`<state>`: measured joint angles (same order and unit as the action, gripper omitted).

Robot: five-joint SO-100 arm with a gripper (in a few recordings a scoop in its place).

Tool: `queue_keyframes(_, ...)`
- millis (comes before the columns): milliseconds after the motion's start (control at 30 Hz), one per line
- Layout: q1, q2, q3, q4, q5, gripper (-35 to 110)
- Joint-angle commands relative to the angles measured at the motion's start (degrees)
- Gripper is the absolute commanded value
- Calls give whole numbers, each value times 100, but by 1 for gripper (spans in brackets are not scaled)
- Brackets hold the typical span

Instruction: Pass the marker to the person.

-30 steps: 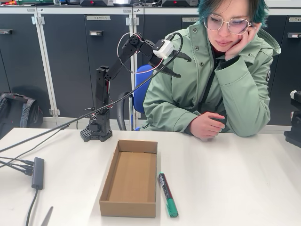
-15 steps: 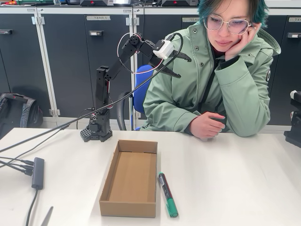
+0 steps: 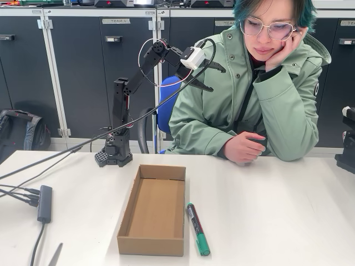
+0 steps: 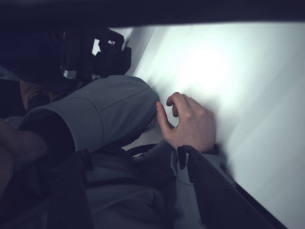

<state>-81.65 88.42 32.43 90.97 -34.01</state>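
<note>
One marker point(image 3: 197, 228) lies flat on the desk point(image 3: 277, 210), just right of the cardboard box point(image 3: 152, 209) in the fixed view. I see my tool point(image 3: 213, 77) raised high by the person point(image 3: 260, 94), its fingers spread apart and holding nothing.

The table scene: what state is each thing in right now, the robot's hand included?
Marker: capped, lying flat on the table beside the box, untouched.
Cardboard box: open-topped, empty.
Robot's hand: raised high near the person's shoulder, open, holding nothing.
Person's hand: resting on the table, loosely curled.
</note>
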Motion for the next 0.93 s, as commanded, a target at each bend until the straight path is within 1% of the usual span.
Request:
queue_keyframes(0, 26, 439, -18, -35, -44, 41)
queue_keyframes(400, 62, 958, 527, 123, 88, 41)
queue_keyframes(900, 114, 1107, 686, 18, -18, 41)
